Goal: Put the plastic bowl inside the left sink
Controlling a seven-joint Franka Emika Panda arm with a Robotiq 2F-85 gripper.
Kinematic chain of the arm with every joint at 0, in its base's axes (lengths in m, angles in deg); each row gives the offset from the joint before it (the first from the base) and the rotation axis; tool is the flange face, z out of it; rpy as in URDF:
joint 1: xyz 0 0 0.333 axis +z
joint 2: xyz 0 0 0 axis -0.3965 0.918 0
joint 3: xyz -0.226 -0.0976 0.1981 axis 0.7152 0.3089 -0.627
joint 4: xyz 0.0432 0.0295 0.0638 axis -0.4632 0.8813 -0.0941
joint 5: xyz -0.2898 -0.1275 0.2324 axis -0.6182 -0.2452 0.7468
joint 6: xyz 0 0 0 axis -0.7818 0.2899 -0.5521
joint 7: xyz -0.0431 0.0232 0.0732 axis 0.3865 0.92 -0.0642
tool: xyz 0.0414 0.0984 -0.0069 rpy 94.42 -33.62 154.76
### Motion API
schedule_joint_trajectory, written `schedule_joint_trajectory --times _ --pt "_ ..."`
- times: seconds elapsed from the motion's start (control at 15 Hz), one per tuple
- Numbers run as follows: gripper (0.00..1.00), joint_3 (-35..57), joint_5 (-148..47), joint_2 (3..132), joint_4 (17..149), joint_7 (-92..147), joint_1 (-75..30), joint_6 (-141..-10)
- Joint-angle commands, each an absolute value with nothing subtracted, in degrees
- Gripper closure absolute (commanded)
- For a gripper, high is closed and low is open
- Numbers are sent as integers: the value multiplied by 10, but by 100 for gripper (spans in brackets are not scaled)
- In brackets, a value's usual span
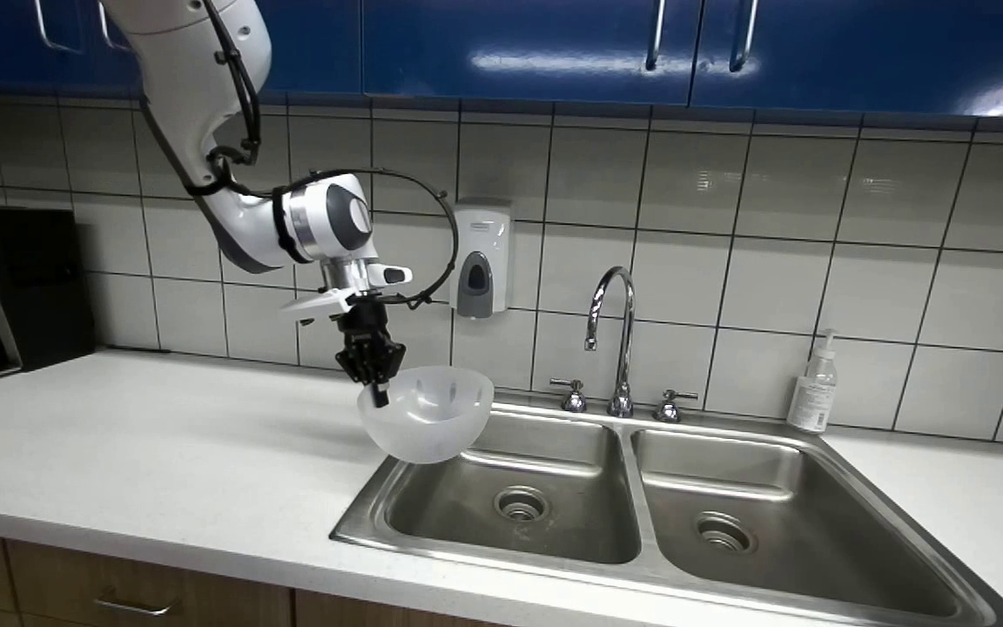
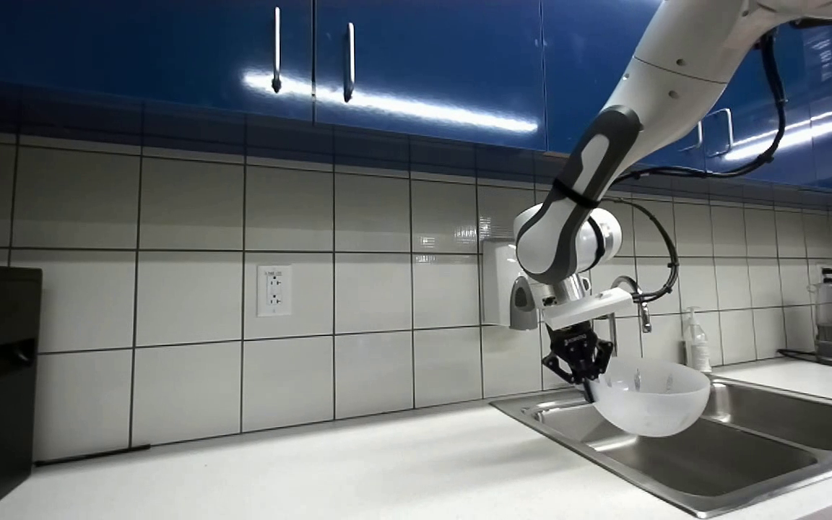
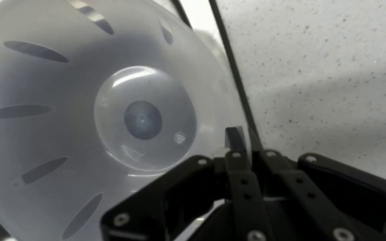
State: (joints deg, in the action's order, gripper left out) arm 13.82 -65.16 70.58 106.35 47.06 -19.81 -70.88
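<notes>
My gripper (image 1: 380, 397) is shut on the near-left rim of the plastic bowl (image 1: 432, 422), a round translucent whitish bowl. The fingers sit either side of the bowl's wall, as the wrist view shows at the gripper (image 3: 246, 140) and bowl (image 3: 79, 134). The bowl hangs in the air, open side up, over the outer edge of the left sink (image 1: 571, 527), partly above counter and partly above basin in that view. In an exterior view the bowl (image 2: 651, 404) appears in front of the left sink (image 2: 726, 462), gripper (image 2: 589, 393) at its side.
The right basin (image 1: 832, 531) adjoins the left sink across a steel divider. A tall faucet (image 1: 628, 340) with two handles stands behind. A wall soap dispenser (image 1: 481, 261) hangs behind the gripper. A pump bottle (image 1: 815, 392) stands at the back; a coffee maker (image 1: 31, 287) stands far left.
</notes>
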Motion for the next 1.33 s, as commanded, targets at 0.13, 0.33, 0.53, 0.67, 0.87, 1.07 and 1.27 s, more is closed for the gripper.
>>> schedule_joint_trajectory --times 0.13,0.33,0.53,0.67,0.87,1.07,1.27 --pt "99 149 -632 761 992 401 -238 -682" --pt "99 155 -621 788 965 378 -254 -672" --pt "99 161 -608 812 937 357 -270 -655" --pt "99 166 -602 824 919 352 -279 -643" --pt "99 169 -592 851 889 329 -296 -628" --pt "99 170 -590 885 856 315 -305 -620" --pt "99 169 -586 929 817 308 -310 -616"
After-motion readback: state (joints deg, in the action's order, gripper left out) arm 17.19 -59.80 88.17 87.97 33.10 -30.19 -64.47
